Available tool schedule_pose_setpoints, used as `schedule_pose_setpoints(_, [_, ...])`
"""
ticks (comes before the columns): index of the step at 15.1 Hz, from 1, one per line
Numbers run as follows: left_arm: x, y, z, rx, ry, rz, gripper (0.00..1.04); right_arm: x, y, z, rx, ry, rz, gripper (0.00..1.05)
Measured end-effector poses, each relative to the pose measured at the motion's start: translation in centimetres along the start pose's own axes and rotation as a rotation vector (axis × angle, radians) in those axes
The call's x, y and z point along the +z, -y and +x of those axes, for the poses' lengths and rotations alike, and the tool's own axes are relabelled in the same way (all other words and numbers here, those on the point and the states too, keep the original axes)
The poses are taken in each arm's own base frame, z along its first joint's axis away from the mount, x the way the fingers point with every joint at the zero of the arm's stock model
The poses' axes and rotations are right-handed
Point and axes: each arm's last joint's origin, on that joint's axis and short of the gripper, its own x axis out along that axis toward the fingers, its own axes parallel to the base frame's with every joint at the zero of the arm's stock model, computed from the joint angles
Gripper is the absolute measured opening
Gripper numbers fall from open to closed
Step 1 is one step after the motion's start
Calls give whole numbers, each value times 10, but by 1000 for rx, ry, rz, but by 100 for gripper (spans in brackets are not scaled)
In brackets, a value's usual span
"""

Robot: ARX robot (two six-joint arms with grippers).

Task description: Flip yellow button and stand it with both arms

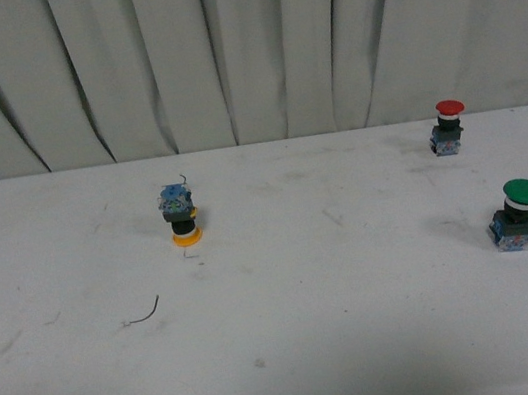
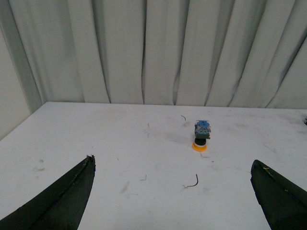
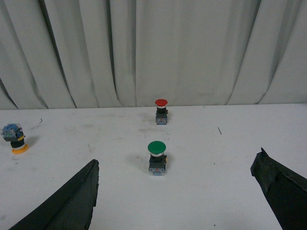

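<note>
A: Where do we stand on the yellow button (image 1: 181, 217)?
B: Nothing done yet. It sits cap-down, blue base up, on the left part of the surface (image 1: 300, 354), towards the back.
A: Claws?
B: Left claw (image 2: 171, 162) is spread wide and empty, facing it but well apart. Right claw (image 3: 177, 158) is also wide and empty, looking at the green button (image 3: 157, 155) and red button (image 3: 161, 111).
A: So we have it all left: reach, grip, flip, stand.
B: Yes, we judge it at zero.
</note>
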Motion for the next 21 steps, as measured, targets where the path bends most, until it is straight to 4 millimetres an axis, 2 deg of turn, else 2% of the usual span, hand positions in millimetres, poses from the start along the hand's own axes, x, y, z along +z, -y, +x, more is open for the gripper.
schedule_pose_setpoints(11, [0,0,0,0,0,0,98,0,0,0,0,0,0,98])
schedule_pose_setpoints(12, [-2,2,0,61,-116,-32,98,0,0,0,0,0,0,98])
schedule_pose_setpoints(13, [-1,-2,4,214,-230,-87,98,0,0,0,3,0,0,98])
schedule_pose_setpoints(14, [0,-10,7,317,-225,-126,98,0,0,0,0,1,0,98])
schedule_pose_setpoints(17, [18,-23,24,287,-137,-178,98,0,0,0,0,0,0,98])
schedule_pose_setpoints(21, [20,-26,33,251,-137,-176,98,0,0,0,0,0,0,98])
